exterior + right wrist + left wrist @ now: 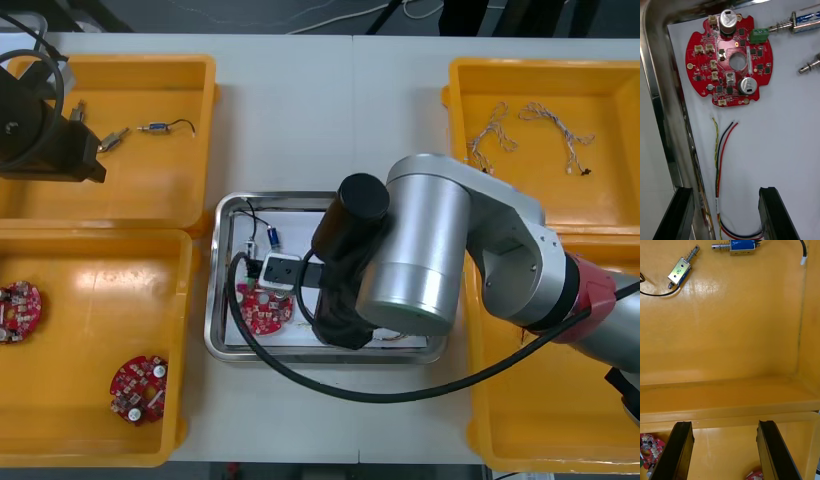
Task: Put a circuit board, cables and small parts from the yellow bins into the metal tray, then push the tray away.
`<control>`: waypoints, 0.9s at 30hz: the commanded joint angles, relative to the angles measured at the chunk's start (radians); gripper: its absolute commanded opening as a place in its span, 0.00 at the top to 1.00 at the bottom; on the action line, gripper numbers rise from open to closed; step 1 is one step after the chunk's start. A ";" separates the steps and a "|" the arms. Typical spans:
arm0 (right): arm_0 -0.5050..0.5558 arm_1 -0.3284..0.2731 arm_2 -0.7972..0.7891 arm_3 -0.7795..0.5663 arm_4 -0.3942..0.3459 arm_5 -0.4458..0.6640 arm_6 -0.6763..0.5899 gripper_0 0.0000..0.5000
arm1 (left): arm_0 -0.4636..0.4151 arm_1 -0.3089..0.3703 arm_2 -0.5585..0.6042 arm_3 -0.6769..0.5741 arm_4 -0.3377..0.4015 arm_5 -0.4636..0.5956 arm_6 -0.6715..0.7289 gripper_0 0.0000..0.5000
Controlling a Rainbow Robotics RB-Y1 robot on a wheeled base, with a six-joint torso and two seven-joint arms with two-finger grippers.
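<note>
The round red circuit board (724, 67) lay flat on the white inside of the metal tray (658, 112), close to its rim, showing a central hole, two silver cylindrical components and a green connector at its edge, with small metal parts (805, 20) just beside it. The right gripper (726, 191) hovered over the tray, fingers wide apart and gripping nothing, a red and yellow cable (720, 157) lying between them. The left gripper (724, 423), equally spread and empty, hung above the left-side yellow bins (730, 333).
</note>
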 commanded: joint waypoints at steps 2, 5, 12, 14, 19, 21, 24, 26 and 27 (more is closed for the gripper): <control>-0.043 0.023 0.089 -0.011 0.035 -0.044 0.027 0.00 | 0.016 0.046 0.030 -0.028 -0.001 0.007 -0.120 0.00; -0.046 0.029 0.129 -0.012 0.067 -0.058 0.022 0.00 | 0.019 0.046 0.030 -0.028 -0.001 0.007 -0.120 0.00; -0.052 0.047 0.207 -0.011 0.146 -0.058 0.027 0.00 | 0.023 0.046 0.030 -0.026 -0.004 0.007 -0.118 0.00; -0.052 0.053 0.224 -0.011 0.153 -0.058 0.027 0.00 | 0.023 0.046 0.030 -0.028 -0.006 0.007 -0.120 0.00; -0.054 0.055 0.253 -0.011 0.152 -0.058 0.021 0.00 | 0.023 0.046 0.030 -0.028 -0.006 0.007 -0.125 0.00; -0.054 0.055 0.262 -0.009 0.153 -0.058 0.019 0.00 | 0.023 0.046 0.030 -0.028 -0.007 0.007 -0.125 0.00; -0.055 0.058 0.271 0.005 0.146 -0.058 0.021 0.00 | 0.023 0.046 0.030 -0.026 -0.007 0.007 -0.126 0.00; -0.055 0.063 0.276 0.019 0.143 -0.058 0.019 0.00 | 0.023 0.046 0.030 -0.026 -0.009 0.007 -0.126 0.00; -0.054 0.069 0.281 0.026 0.141 -0.058 0.019 0.00 | 0.024 0.046 0.030 -0.028 -0.010 0.007 -0.126 0.00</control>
